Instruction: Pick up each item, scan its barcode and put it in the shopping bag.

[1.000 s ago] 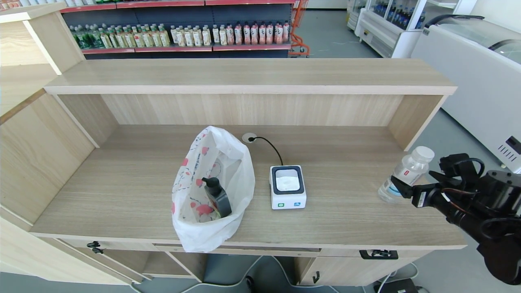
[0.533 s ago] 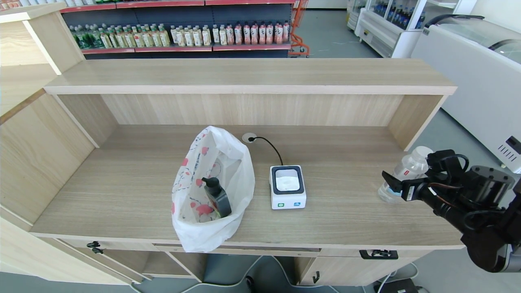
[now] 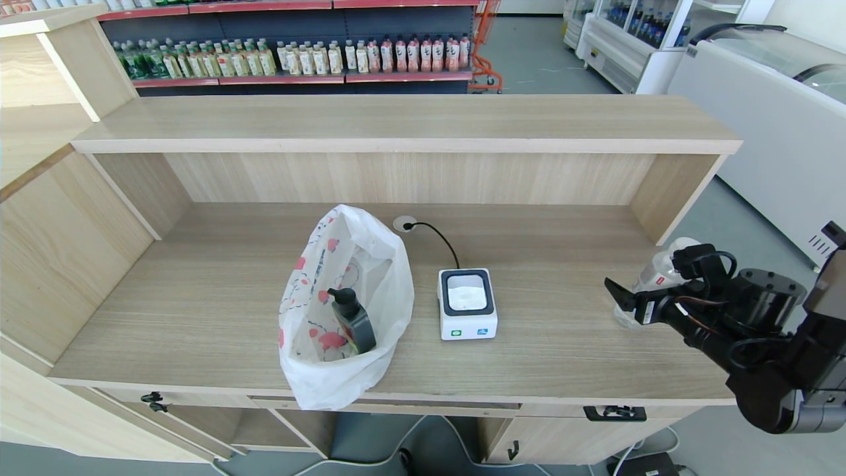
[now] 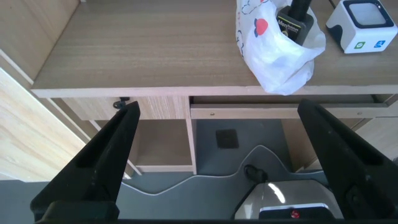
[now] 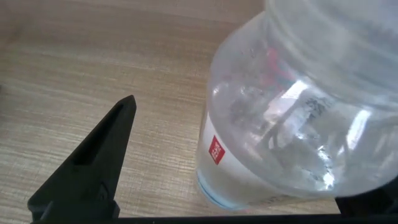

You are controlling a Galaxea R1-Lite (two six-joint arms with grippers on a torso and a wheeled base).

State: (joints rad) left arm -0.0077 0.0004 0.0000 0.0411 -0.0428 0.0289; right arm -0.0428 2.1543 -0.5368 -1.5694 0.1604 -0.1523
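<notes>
Two grippers to report, both spread wide. My right gripper (image 3: pixel 638 294) sits low over the far right end of the counter (image 3: pixel 562 357), w/ the water bottle (image 3: pixel 655 272) standing upright between its fingers. In the right wrist view the bottle (image 5: pixel 280 130) is clear plastic w/ a small red label. One finger (image 5: pixel 87 168) stands off to its side w/ bare wood showing between them, so no contact on that side. The other finger is just a dark sliver at the pic's edge, and I can't tell if it touches. Nothing is pinched yet. From the head cam the bottle is partly hidden behind the wrist, w/ its cap end tucked by the cabling.

The scanner (image 3: pixel 466 303) sits about mid-counter, window up, well apart from the bottle on its right. Its black cable (image 3: pixel 439 239) runs back to a round port in the counter. Just beside the scanner, on the left, is the shopping bag (image 3: pixel 344 304), white w/ red prints. Its mouth is open, and a dark pump bottle (image 3: pixel 353 320) leans inside it.

My left gripper (image 4: pixel 217 155) hangs out in front of the counter, higher than its front edge. Its fingers are wide apart and hold nothing. The left wrist cam looks past them at the bag (image 4: pixel 280 56), which droops a bit over the edge, and at the scanner (image 4: pixel 360 22) beyond it.
</notes>
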